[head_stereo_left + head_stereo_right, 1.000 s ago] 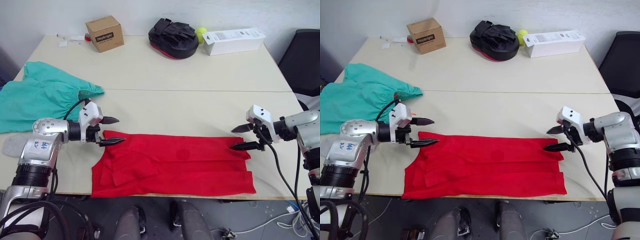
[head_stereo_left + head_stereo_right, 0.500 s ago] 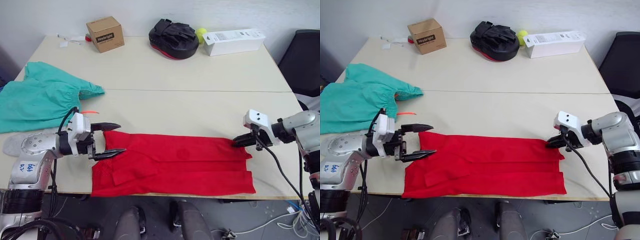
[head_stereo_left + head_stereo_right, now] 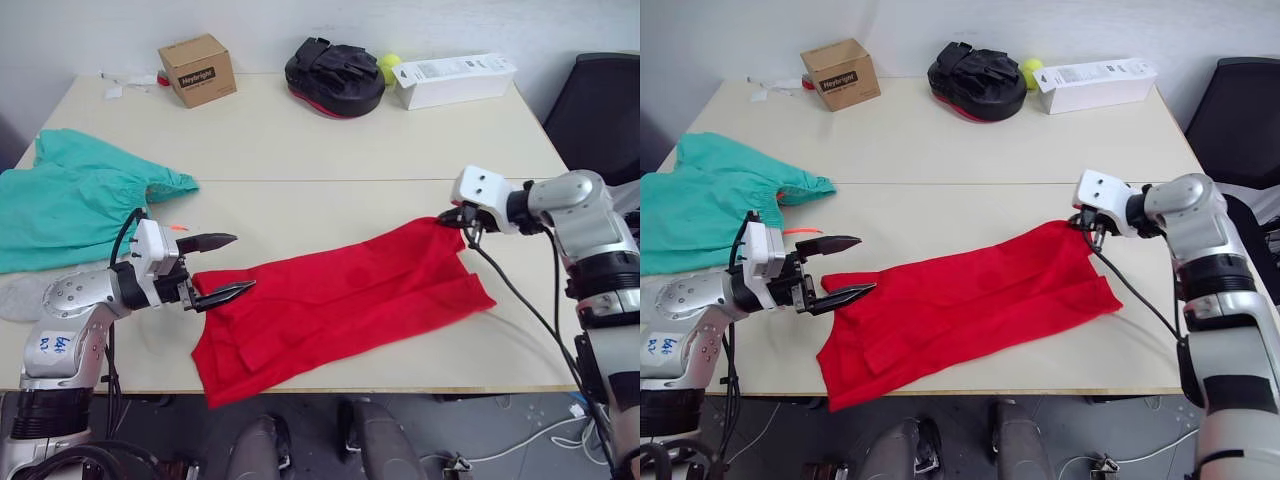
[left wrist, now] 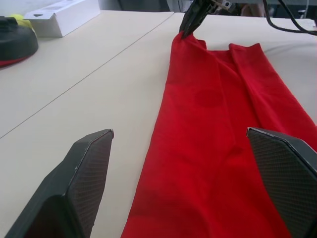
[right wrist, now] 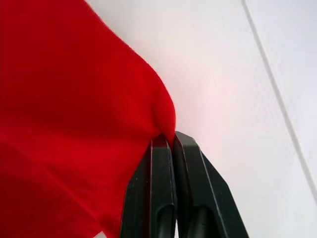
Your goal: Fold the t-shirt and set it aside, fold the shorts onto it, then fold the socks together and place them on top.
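The red t-shirt (image 3: 340,300) lies slanted across the near half of the table, folded into a long band. My right gripper (image 3: 445,218) is shut on the shirt's far right corner, holding it a little off the table; the right wrist view shows the cloth pinched between the closed fingertips (image 5: 171,141). At the shirt's left end my left gripper (image 3: 243,262) is open just above the cloth, touching nothing. The teal shorts (image 3: 70,200) lie crumpled at the table's left side. A grey sock (image 3: 15,297) lies at the left edge, below the shorts.
Along the far edge stand a cardboard box (image 3: 196,68), a black bag (image 3: 335,75), a yellow ball (image 3: 387,68) and a long white box (image 3: 455,78). A black chair (image 3: 600,110) stands to the right of the table.
My right gripper shut on the shirt's right corner and drew it up and toward the table's middle, skewing the shirt. The left gripper rose a little, still open.
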{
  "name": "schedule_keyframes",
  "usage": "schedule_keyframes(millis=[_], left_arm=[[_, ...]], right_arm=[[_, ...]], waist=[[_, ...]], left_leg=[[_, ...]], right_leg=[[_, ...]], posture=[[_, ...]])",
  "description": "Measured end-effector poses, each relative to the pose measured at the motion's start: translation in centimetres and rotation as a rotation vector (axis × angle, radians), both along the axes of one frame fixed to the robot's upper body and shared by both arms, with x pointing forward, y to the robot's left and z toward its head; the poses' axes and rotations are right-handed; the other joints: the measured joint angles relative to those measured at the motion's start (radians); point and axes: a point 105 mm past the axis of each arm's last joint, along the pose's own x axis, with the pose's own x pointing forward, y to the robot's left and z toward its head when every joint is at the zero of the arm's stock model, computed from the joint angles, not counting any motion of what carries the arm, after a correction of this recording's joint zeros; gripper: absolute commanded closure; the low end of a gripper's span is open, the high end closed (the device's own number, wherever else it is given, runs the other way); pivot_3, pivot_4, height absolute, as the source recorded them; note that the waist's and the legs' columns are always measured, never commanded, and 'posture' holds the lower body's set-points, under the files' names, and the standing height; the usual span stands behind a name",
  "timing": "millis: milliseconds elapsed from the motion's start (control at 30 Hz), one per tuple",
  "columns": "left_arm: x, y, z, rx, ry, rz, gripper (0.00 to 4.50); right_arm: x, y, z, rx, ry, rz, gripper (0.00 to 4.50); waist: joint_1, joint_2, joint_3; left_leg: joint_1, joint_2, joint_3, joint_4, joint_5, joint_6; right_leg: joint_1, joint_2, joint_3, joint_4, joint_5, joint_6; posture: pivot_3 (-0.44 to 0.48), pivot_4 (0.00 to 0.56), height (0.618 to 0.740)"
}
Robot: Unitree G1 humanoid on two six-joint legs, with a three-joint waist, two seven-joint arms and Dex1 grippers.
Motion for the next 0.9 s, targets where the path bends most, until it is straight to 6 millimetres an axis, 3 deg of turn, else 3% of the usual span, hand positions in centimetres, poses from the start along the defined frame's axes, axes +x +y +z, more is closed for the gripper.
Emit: schedule_keyframes(millis=[167, 267, 467, 567, 667, 767, 900], left_arm=[[0.0, 0.5, -0.4, -0.005, 0.009, 0.043, 0.0], [-0.2, 0.6, -0.4, 0.003, 0.015, 0.044, 0.0], [-0.3, 0.4, -0.4, 0.017, 0.021, 0.032, 0.0], [0.4, 0.8, -0.1, 0.039, 0.023, 0.039, 0.0], [1.9, 1.5, 0.0, 0.063, 0.065, 0.047, 0.0], [3.1, 1.9, -0.7, 0.089, 0.124, 0.056, 0.0], [4.2, 1.6, -2.5, 0.146, 0.222, 0.025, 0.0]], right_arm=[[0.8, -0.2, -1.4, -0.021, -0.078, -0.004, 4.48], [0.8, 0.4, -0.9, 0.031, -0.131, 0.031, 3.9], [-0.2, -1.1, 0.1, 0.227, -0.109, -0.007, 1.87], [-1.7, -3.2, 1.5, 0.414, -0.024, -0.091, 0.89], [-4.9, -5.3, 3.3, 0.713, 0.153, -0.232, 0.02], [-7.7, -6.9, 3.5, 0.849, 0.279, -0.439, 0.02], [-11.3, -7.3, 1.6, 0.945, 0.458, -0.664, 0.02]], waist=[[0.0, 0.0, 0.0], [-0.005, 0.0, 0.0], [-0.01, 0.0, 0.0], [-0.003, 0.0, 0.0], [0.016, 0.0, 0.0], [0.021, 0.0, -0.001], [0.017, 0.0, -0.001]], left_leg=[[-0.001, -0.001, 0.0, 0.0, 0.0, 0.001], [0.0, -0.001, 0.0, 0.0, 0.001, 0.001], [0.0, 0.0, 0.0, 0.0, 0.001, 0.0], [0.0, -0.001, -0.001, 0.0, 0.001, 0.001], [0.0, 0.0, -0.003, 0.0, 0.001, 0.001], [0.0, 0.0, -0.004, 0.0, 0.001, 0.001], [0.0, 0.0, -0.004, -0.001, 0.001, 0.001]], right_leg=[[0.0, -0.001, 0.0, -0.001, 0.0, 0.0], [0.0, 0.0, 0.001, 0.0, 0.0, 0.0], [0.0, 0.0, 0.001, 0.001, 0.0, 0.0], [0.0, 0.0, 0.001, 0.001, 0.0, 0.0], [0.0, 0.0, 0.001, 0.0, 0.0, 0.0], [0.001, -0.001, 0.0, -0.001, 0.0, 0.0], [0.001, -0.001, -0.001, -0.001, 0.001, -0.002]], posture=[[0.0, 0.15, 0.74], [0.0, 0.15, 0.74], [0.0, 0.15, 0.74], [0.0, 0.15, 0.74], [0.0, 0.15, 0.74], [0.0, 0.15, 0.74], [0.0, 0.15, 0.74]])
